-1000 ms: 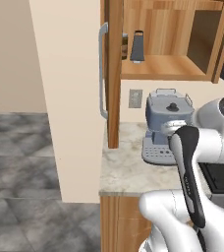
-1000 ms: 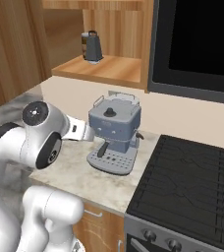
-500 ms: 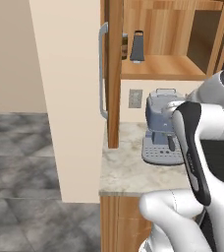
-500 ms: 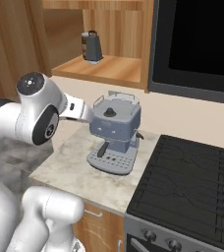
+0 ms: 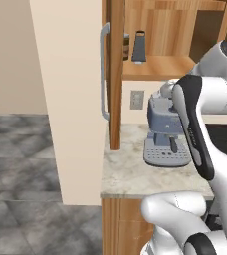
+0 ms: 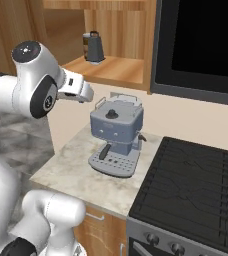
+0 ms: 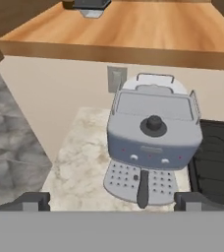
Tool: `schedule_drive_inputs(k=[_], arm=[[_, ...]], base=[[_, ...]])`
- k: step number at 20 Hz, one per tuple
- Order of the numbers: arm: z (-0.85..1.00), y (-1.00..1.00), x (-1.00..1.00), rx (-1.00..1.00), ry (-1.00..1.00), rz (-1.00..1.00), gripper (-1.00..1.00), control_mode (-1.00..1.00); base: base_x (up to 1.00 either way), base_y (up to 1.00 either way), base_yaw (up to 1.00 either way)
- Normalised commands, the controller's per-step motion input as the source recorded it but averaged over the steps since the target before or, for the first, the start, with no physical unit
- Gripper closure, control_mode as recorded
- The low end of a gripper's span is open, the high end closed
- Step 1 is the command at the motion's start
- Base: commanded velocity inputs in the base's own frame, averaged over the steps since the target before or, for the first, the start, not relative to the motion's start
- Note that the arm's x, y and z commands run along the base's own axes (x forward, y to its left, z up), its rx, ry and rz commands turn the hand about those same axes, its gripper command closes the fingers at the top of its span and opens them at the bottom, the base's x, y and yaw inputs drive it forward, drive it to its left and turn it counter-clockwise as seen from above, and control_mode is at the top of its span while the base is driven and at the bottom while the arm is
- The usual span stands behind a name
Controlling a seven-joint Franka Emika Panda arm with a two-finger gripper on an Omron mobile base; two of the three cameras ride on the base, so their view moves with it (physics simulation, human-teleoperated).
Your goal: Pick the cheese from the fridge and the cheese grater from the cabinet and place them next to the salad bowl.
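The cheese grater (image 5: pixel 139 47) (image 6: pixel 95 47) stands upright, dark and tapered, on the shelf of the open wooden cabinet (image 5: pixel 158 67) (image 6: pixel 111 67). In the hand view its base (image 7: pixel 89 6) shows at the top edge, on the cabinet shelf (image 7: pixel 133 29). My gripper (image 6: pixel 86 94) (image 7: pixel 113 202) hangs open and empty above the counter, below and in front of that shelf, over a coffee machine. The cheese, the fridge and the salad bowl are out of view.
A blue-grey coffee machine (image 5: pixel 163 129) (image 6: pixel 115 137) (image 7: pixel 153 142) sits on the marble counter (image 5: pixel 130 174) under the shelf. The cabinet door (image 5: pixel 116 74) with its grey bar handle (image 5: pixel 104 69) stands open at the left. A black stove (image 6: pixel 191 185) lies to the right, with a dark panel (image 6: pixel 201 40) above it.
The arm has lifted. The hand rose from level with the coffee machine to just under the cabinet shelf. The jaws stayed open.
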Motion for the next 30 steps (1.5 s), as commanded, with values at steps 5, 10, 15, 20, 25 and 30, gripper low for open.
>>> schedule_drive_inputs(k=[5,10,15,20,25,30], arm=[[0.43,0.00,0.26,0.00,0.02,0.02,-1.00,-1.00],[0.03,0.01,0.34,-0.02,-0.19,0.10,-1.00,-1.00],[0.11,0.12,0.41,0.00,-0.15,0.02,-1.00,-1.00],[0.17,0.13,0.44,0.00,-0.08,0.00,-1.00,-1.00],[0.37,0.10,0.44,0.00,0.00,0.00,-1.00,-1.00],[0.21,0.09,0.46,0.00,0.00,0.00,-1.00,-1.00]], base=[[0.00,0.00,0.00],[0.00,0.00,0.00],[0.00,0.00,0.00],[0.00,0.00,0.00],[0.00,0.00,0.00],[0.00,0.00,0.00]])
